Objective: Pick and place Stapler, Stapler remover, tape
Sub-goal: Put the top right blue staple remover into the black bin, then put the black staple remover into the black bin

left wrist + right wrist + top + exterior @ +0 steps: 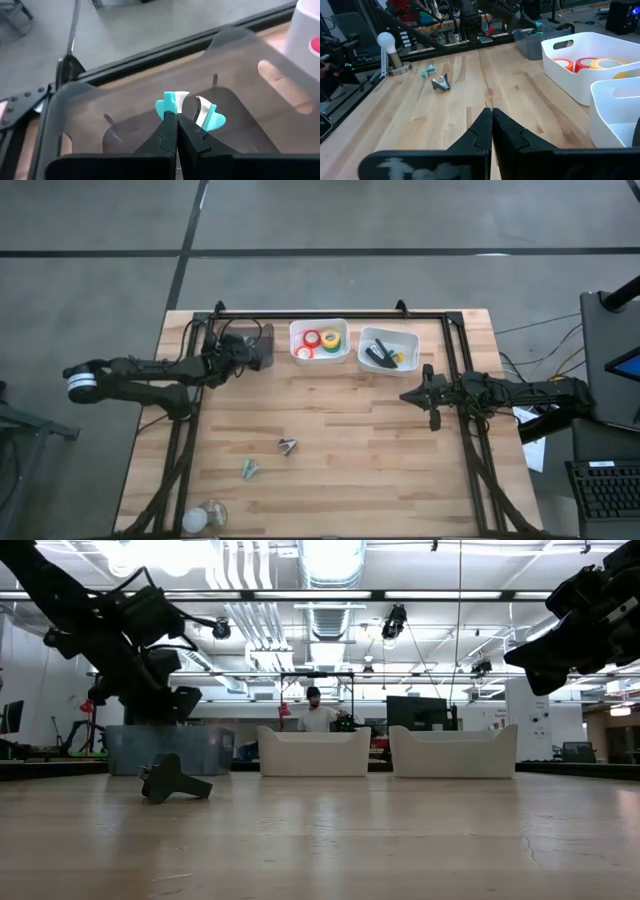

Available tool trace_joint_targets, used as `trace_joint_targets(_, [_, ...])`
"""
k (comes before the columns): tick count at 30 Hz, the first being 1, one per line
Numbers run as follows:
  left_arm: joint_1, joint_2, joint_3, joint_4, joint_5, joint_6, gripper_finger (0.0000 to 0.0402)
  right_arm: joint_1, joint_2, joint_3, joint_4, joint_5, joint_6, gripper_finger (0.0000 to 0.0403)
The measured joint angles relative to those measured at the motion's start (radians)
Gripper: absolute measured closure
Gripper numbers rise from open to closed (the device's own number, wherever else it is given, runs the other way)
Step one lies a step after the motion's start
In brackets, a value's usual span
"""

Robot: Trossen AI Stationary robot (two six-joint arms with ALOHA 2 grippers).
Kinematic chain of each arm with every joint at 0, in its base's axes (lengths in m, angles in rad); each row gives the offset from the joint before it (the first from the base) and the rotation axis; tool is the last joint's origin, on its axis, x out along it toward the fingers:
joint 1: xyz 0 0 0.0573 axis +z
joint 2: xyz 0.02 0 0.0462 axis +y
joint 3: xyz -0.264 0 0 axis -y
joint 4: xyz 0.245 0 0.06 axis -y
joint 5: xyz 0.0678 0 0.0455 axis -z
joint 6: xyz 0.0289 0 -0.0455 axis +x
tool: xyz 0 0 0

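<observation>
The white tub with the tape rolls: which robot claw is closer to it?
Left. The left gripper hovers over the grey bin just beside the white tub; the right gripper sits farther off, past the second tub.

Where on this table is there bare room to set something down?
Free: the wood between the two staple removers and the right gripper, and the near right corner. Crowded: the far edge, with the grey bin, the tape bin and stapler bin.
</observation>
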Motion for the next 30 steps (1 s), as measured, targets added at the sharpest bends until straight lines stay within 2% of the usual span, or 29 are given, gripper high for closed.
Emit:
trace_joint_targets(6, [0.008,0.044,0.001,0.008,0.056,-0.013,0.0391,0.000,0.000,0.000,0.000,0.000,0.000,0.0394])
trace_joint_targets(19, [0.010,0.055,0.024,0.011,0.025,-0.011,0.0378,0.000,0.000,0.000,0.000,0.000,0.000,0.0394])
trace_joint_targets(27, [0.010,0.054,0.095,0.011,0.007,0.076,0.0341,0.000,0.000,0.000,0.000,0.000,0.000,0.0394])
trace_joint_targets(30, [0.008,0.054,0.128,0.011,0.076,0.082,0.0322,0.000,0.000,0.000,0.000,0.000,0.000,0.0394])
